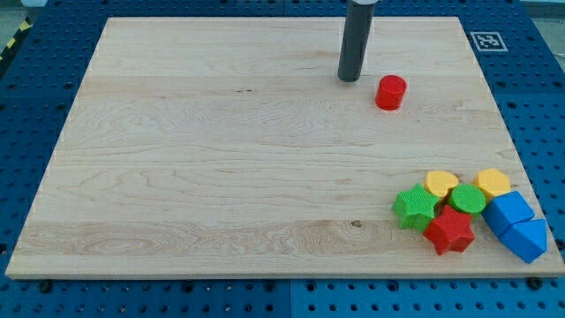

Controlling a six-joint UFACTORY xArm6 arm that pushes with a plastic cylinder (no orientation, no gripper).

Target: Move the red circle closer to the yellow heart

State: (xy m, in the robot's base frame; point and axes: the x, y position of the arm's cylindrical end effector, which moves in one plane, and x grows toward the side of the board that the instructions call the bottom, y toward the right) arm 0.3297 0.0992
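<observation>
So my tip [350, 79] sits just beside the red circle [390, 93], at about its 10 o'clock, not touching yet. No jaws on this rig, just a rod, so nothing to open or close. The yellow heart [440, 183] is way down at the circle's 5 o'clock, jammed in with the green star [415, 207], green circle [468, 199], red star [449, 230], another yellow block [492, 183] and two blue blocks [519, 225]. Looks like the approach step; next I'd nudge the circle toward 5 o'clock, gently, so it doesn't scatter the pile
</observation>
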